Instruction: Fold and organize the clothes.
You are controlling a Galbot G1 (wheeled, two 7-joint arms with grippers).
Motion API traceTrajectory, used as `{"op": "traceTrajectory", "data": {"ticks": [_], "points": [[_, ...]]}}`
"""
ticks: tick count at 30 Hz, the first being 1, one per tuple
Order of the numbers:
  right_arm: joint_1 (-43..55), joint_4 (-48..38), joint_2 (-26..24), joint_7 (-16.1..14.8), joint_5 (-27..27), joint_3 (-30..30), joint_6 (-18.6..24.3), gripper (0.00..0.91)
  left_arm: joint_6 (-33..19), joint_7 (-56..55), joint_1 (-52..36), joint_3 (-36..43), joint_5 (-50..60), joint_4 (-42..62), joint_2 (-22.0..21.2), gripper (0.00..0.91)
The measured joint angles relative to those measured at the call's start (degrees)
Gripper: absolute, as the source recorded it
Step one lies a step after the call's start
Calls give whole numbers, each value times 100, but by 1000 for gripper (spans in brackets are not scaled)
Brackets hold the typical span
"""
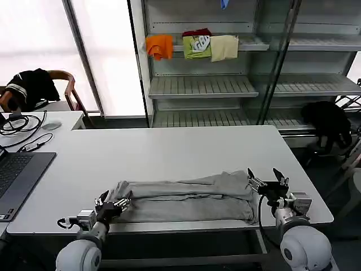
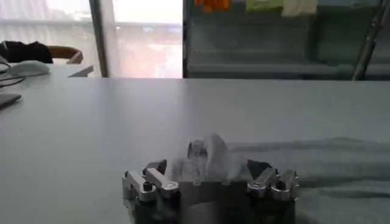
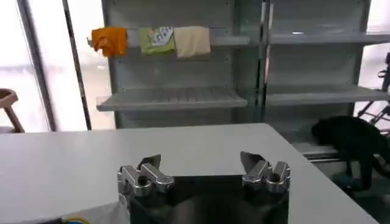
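Two grippers sit at opposite ends of one long grey shirt (image 1: 189, 199), which lies as a narrow band along the near edge of the white table (image 1: 169, 152), already doubled over lengthwise, with a fold line running along its middle. Starting at the robot's left, the left gripper (image 1: 115, 204) is low on the table at the left end of the band; in the left wrist view a bunched tuft of the pale cloth (image 2: 206, 159) stands up between its fingers (image 2: 149, 181), so it appears closed down on the shirt's end. That hold makes sense as an anchor or a carrying corner: with the band so long, the likely next fold brings one end over toward the other, and an end must be pinched to be lifted.

Further right, the shirt's other end stops just short of the right gripper (image 1: 266, 179), which hangs well above the table near its right edge. Its fingers (image 3: 148, 172) are spread wide with only bare table between them, and the grey fabric shows only at the corner of its wrist view, beside and below the fingers, not inside them. Judging from that, the right side is free of the cloth and not yet gripping
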Motion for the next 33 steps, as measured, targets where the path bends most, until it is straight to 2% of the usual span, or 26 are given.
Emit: {"op": "traceTrajectory", "data": {"ticks": [22, 33], "points": [[136, -33, -50, 24, 165, -8, -12, 907, -243, 231, 142, -34, 1, 197, -176, 10], [261, -73, -112, 39, 189, -41, -45, 907, -186, 213, 108, -400, -128, 83, 9, 10]]}}
